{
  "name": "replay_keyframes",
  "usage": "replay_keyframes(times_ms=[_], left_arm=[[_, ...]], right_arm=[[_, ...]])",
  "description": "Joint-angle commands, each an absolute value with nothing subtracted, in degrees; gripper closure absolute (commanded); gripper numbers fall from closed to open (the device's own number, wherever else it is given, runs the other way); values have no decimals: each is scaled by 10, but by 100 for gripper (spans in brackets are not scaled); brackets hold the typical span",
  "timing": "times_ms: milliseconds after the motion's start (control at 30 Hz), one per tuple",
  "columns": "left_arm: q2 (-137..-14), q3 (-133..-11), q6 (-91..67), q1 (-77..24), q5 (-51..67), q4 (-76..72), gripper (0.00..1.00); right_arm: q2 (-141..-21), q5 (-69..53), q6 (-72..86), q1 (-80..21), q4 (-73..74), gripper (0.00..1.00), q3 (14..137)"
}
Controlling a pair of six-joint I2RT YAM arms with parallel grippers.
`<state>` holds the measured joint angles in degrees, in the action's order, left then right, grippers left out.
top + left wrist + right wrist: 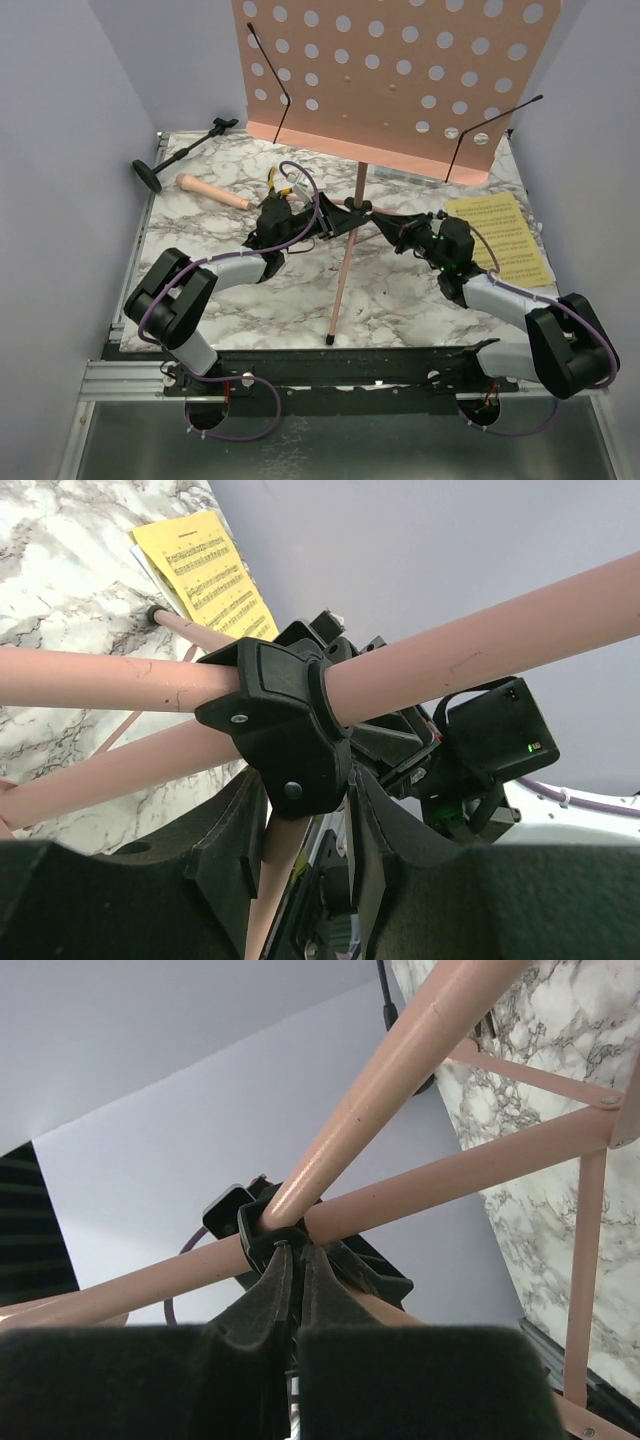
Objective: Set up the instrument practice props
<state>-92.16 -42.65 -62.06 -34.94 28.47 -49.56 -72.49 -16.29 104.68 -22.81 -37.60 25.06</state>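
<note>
The pink perforated music stand (pixel 400 70) stands upright at the middle back, and one tripod leg (pixel 338 290) reaches toward me. My left gripper (pixel 322 218) (pixel 300 800) is shut on the stand's black leg hub (pixel 285 720) and the pink tube under it. From the other side, my right gripper (pixel 385 222) (pixel 292 1252) is shut, its tips pressed against the same hub (pixel 262 1235). The yellow music sheets (pixel 500 238) (pixel 205 570) lie flat on the right. A pink-beige microphone (pixel 212 192) and the black mic stand (pixel 185 155) lie on the left.
Lavender walls close in the marble table (pixel 400 290) on the left, right and back. Something small, yellow and white (pixel 284 187), sits half hidden behind my left gripper. The stand's wide desk overhangs the back of the table.
</note>
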Motion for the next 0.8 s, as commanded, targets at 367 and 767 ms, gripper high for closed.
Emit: replay_keyframes(times_ms=[367, 767], left_arm=[[-945, -405, -603, -358, 334, -367, 100], [-943, -408, -604, -352, 339, -367, 100]], right_arm=[[-651, -22, 358, -237, 66, 45, 418], [-547, -167, -95, -308, -311, 38, 239]])
